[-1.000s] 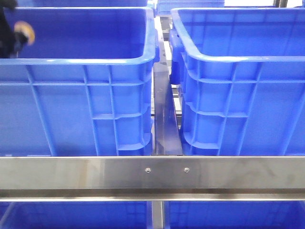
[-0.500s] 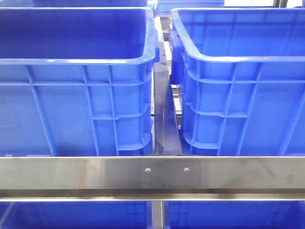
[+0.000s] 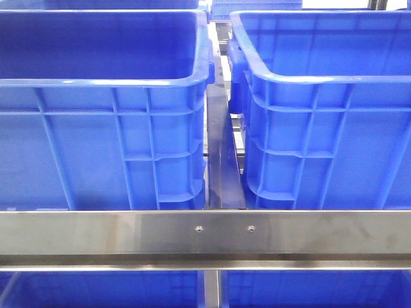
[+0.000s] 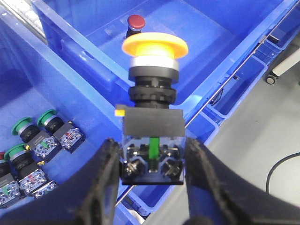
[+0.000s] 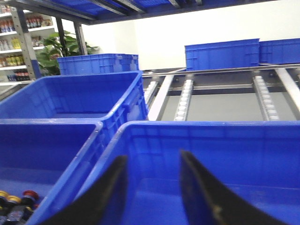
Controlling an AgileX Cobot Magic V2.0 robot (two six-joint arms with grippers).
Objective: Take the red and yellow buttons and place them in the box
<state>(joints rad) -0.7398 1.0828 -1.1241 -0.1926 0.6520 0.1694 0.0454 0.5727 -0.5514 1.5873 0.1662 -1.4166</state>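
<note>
The left pincer (image 4: 151,161) grips the yellow button (image 4: 153,89) above a blue box (image 4: 197,42) holding a red button (image 4: 136,21). A button beside the green ones is partly cut off. The right pincer (image 5: 152,187), empty, hangs apart over another blue bin (image 5: 225,150); shelving and a plant (image 5: 58,49) stand behind.

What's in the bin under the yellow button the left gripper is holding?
One red button stands on the floor of the bin. The yellow button, gripped by the left gripper, covers part of the floor, so anything behind it is hidden.

The left gripper (image 4: 151,180) has thick, matte black, curved fingers (image 4: 101,187); the right gripper (image 5: 152,187) shows the same dark tapering fingers (image 5: 199,187).
</note>
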